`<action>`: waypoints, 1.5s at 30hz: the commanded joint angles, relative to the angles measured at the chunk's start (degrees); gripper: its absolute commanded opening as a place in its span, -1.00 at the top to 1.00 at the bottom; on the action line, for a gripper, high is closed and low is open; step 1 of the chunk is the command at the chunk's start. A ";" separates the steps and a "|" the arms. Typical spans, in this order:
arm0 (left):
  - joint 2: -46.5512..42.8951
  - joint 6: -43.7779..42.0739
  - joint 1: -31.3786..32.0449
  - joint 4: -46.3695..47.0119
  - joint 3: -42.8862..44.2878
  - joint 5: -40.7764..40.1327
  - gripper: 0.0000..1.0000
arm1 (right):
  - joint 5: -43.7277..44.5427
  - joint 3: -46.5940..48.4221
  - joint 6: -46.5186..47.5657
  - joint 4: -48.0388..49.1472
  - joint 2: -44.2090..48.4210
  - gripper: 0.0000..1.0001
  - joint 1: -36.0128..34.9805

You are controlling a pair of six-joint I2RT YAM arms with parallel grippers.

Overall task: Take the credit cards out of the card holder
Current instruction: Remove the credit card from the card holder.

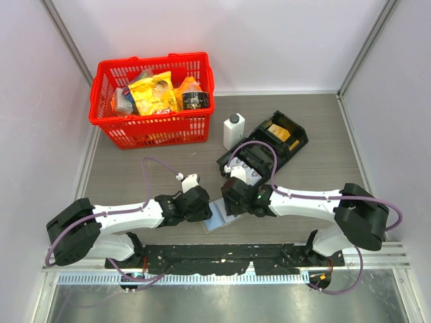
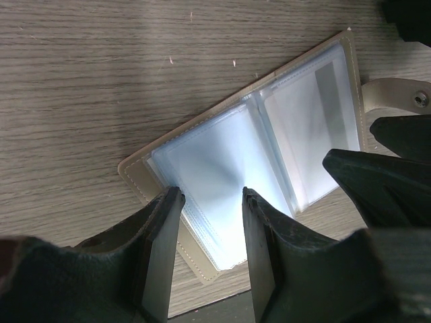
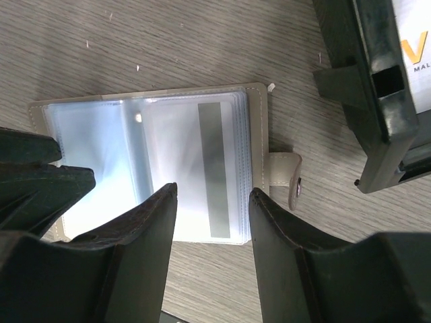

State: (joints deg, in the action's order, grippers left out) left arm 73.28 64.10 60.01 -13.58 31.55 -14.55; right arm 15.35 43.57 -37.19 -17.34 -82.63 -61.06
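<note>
Show white shells on left arm (image 1: 128, 215) and right arm (image 1: 303, 200), black at joints and bases. Trail purple cables (image 1: 151, 165). Carry a green light (image 1: 258, 198). End in matte black fingers (image 2: 158, 235).

Small flat grey-tan bifold card holder (image 2: 138, 180) in matt leather-like material with stitched edges, glossy clear plastic sleeves (image 3: 101, 134) catching glare, shiny metal snap stud (image 3: 297, 190), matt grey wood-grain worktop (image 2: 101, 81), left claw (image 2: 209, 195) and right claw (image 3: 212, 192) in matt black plastic
</note>
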 commanded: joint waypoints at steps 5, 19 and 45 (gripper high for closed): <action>1.26 0.33 0.81 -0.83 -0.61 0.92 0.09 | 0.20 1.43 0.45 2.58 -1.66 -0.02 -0.38; 1.78 0.15 0.99 -0.83 -0.17 1.10 0.09 | -1.38 1.08 0.98 3.46 -1.48 0.03 -0.38; 2.13 0.24 1.43 -0.83 0.09 1.10 0.10 | 0.20 1.08 0.19 2.49 -2.18 -0.01 -0.38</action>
State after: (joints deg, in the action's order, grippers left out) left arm 73.78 64.03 60.64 -13.72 31.86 -15.35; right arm 14.98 43.57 -36.77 -15.70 -84.40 -61.06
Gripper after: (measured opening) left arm 0.453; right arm 0.501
